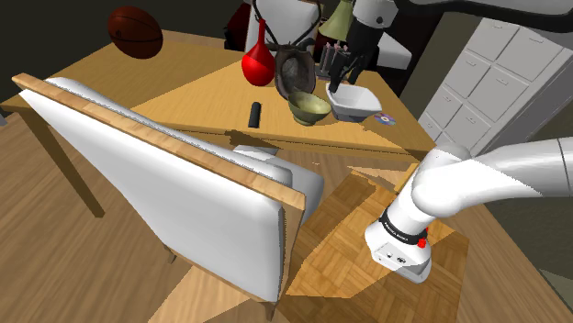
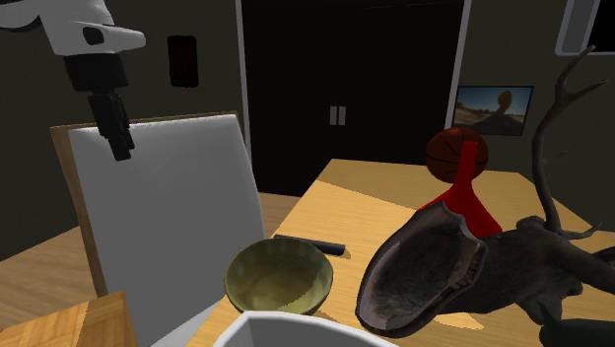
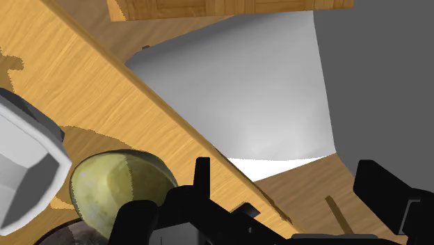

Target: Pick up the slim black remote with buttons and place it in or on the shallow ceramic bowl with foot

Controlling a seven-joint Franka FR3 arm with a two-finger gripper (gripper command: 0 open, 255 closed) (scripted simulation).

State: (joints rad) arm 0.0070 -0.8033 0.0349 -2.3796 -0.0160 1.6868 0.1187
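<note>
Black remote [image 1: 255,114] lies at nine o'clock of the olive bowl [image 1: 310,107], shoulder view; our gripper [image 3: 286,174] hangs wide, empty, ready to grasp.

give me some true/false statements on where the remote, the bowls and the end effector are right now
1. The black remote lies on the wooden table near the olive bowl. True.
2. The end effector is shut on the remote. False: its fingers stand apart and empty, raised above the table.
3. The olive bowl has nothing in it. True.
4. The basketball rests on the white chair. False: it sits on the table.
</note>
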